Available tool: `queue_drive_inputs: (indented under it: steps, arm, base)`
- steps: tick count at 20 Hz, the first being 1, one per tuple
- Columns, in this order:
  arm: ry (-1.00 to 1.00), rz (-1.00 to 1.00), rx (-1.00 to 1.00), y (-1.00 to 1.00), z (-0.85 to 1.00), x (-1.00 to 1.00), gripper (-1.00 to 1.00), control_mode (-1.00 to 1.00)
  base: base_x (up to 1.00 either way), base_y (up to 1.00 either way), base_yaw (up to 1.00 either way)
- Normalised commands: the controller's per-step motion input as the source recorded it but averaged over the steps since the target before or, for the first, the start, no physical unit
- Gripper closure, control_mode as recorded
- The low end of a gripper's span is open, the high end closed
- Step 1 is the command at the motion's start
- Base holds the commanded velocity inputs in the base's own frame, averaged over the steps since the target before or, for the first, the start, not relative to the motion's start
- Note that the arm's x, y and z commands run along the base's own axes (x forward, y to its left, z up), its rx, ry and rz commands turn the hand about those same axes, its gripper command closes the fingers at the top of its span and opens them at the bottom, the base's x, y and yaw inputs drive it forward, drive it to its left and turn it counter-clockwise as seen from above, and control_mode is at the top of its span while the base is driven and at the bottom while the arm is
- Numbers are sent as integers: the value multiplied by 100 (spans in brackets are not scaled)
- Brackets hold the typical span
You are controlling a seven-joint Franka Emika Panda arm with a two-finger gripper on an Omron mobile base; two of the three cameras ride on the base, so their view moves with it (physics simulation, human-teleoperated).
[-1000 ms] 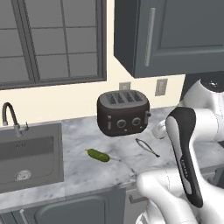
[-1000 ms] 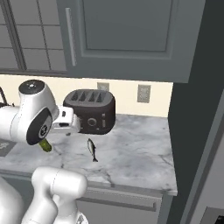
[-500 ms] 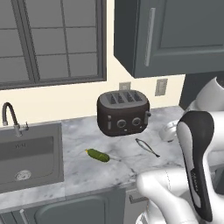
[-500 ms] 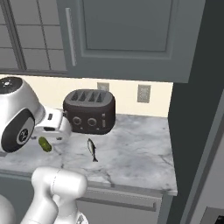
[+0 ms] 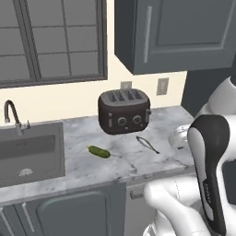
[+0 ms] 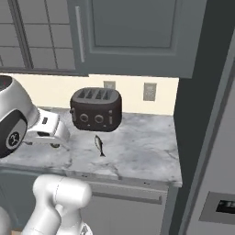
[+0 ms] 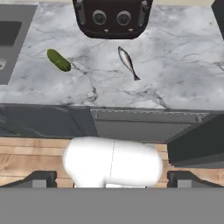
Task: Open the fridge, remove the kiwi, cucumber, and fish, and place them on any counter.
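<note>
Pulling my gripper [image 7: 112,177] back off the counter [image 7: 183,57], jaws wide, nothing held. Cucumber [image 7: 58,59] and fish [image 7: 128,62] lie mid-counter before the toaster [image 7: 112,17], apart. Kiwi presumably remains; next I swing to the fridge [image 6: 215,151]. Versus a second ago, my arm's retracted further.

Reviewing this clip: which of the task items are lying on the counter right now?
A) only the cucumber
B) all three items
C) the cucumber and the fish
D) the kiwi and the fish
C: the cucumber and the fish lie apart on the marbled counter in front of the toaster, and no kiwi can be seen on it.
</note>
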Motion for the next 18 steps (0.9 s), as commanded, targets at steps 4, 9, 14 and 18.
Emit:
queue_drive_inputs:
  steps: [4, 9, 14, 18]
  arm:
    - [0, 0, 0, 0, 0, 0, -100, 100]
    - [0, 0, 0, 0, 0, 0, -100, 100]
    - [0, 0, 0, 0, 0, 0, -100, 100]
    - [0, 0, 0, 0, 0, 0, -100, 100]
  base:
    - [-78, -64, 0]
    - [-48, -91, 0]
    - [19, -100, 0]
    - [37, -100, 0]
